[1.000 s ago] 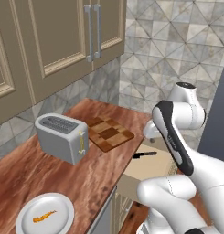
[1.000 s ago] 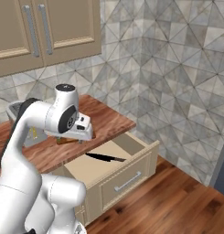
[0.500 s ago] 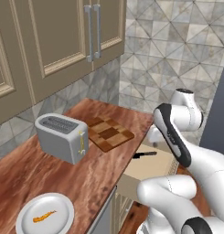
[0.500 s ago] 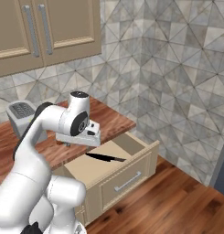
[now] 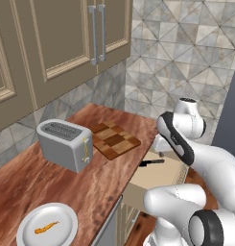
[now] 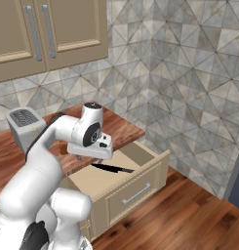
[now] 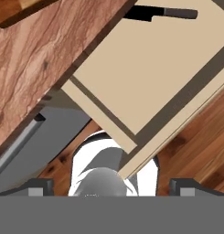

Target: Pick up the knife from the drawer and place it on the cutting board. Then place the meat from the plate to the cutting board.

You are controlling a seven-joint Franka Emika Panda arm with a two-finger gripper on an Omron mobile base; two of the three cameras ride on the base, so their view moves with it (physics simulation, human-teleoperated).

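The black knife (image 6: 111,169) lies flat inside the open tan drawer (image 6: 140,168), blade pointing left. My gripper (image 6: 89,154) hangs over the drawer's back left edge, just above and left of the knife, not touching it. In the hand view the fingertips (image 7: 40,186) stand wide apart, so my gripper (image 7: 112,187) is open and holds nothing; the knife (image 7: 161,13) lies at the top of that view. The checkered cutting board (image 5: 114,140) sits on the counter right of the toaster. The white plate (image 5: 28,236) near the front left carries the orange meat (image 5: 46,227).
A silver toaster (image 5: 64,144) stands on the reddish wood countertop (image 5: 28,182) between plate and board. Beige wall cabinets (image 5: 66,43) hang above. The drawer sticks out over the wooden floor (image 6: 189,215).
The arm has swung right and lowered from over the counter toward the open drawer, bringing the hand close above the knife. The fingers stayed open. Nothing else moved.
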